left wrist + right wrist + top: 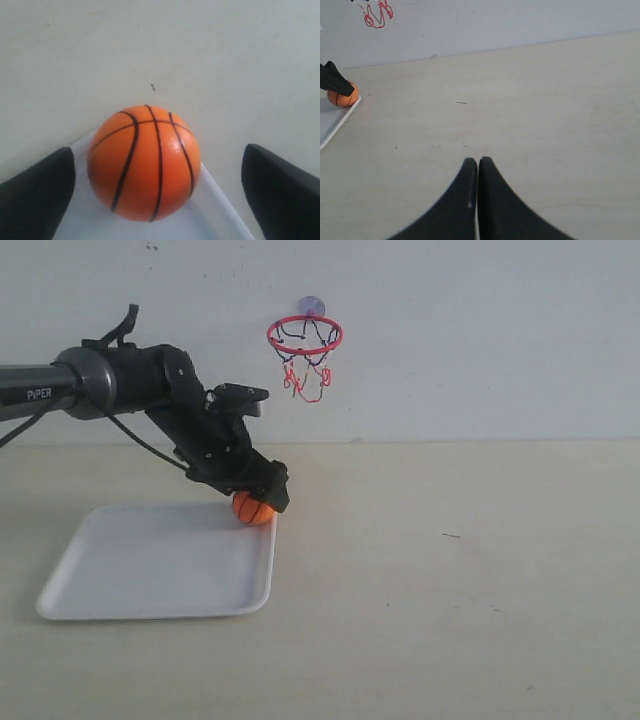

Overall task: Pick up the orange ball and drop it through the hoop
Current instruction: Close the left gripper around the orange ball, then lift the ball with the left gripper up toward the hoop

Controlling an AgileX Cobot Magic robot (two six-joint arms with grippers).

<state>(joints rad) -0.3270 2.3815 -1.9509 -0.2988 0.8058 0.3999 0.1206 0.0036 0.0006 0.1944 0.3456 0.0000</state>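
Observation:
The orange ball (252, 509) with black seams rests in the far right corner of the white tray (150, 570). My left gripper (268, 495) is lowered over it and stands open. In the left wrist view the ball (145, 162) lies between the two black fingers (37, 192), with a gap on each side. The hoop (304, 335), a red ring with a black-and-red net, is fixed to the wall above and to the right of the ball. Its net (377, 12) shows in the right wrist view, as does the ball (342, 97). My right gripper (478, 162) is shut over bare table.
The pale wooden table (450, 570) stretches right of the tray. A white wall (480, 330) rises behind it. The left arm (110, 380) reaches in from the left edge, a cable hanging under it.

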